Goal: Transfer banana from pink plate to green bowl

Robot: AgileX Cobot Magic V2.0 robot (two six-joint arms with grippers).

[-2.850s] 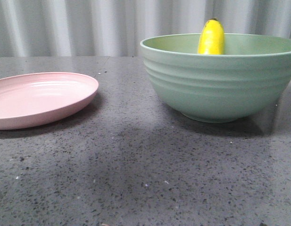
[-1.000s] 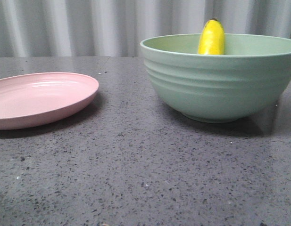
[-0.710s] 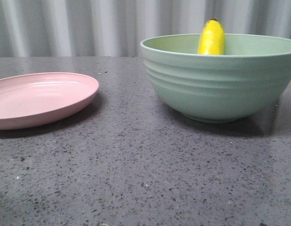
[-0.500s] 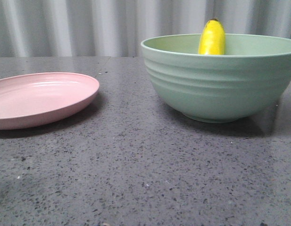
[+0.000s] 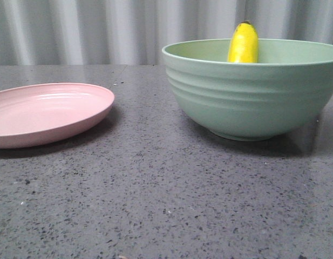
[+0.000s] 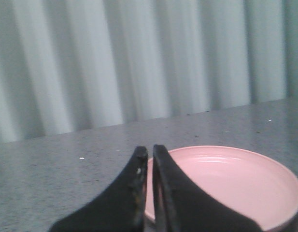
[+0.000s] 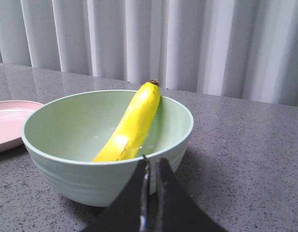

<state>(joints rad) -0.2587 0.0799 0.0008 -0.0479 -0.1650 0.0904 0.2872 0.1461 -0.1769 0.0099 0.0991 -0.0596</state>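
Front: banana (image 5: 243, 43) stands inside green bowl (image 5: 252, 97), dark tip above the rim; pink plate (image 5: 47, 112) well apart on the grey surface (image 5: 166, 205).
Left wrist: left hand (image 6: 149, 153) fingers together, holding nothing, just short of the plate (image 6: 226, 181).
Right wrist: right hand (image 7: 152, 164) fingers together, empty, at the near bowl (image 7: 66, 159) rim; banana (image 7: 132, 123) leans on the far wall.

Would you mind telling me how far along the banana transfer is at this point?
It looks finished. The banana lies inside the green bowl, leaning on its far wall with the dark tip above the rim. The pink plate holds nothing. Nothing is in hand: the left gripper and right gripper are both shut on nothing, clear of the dishes. No step appears to be left.
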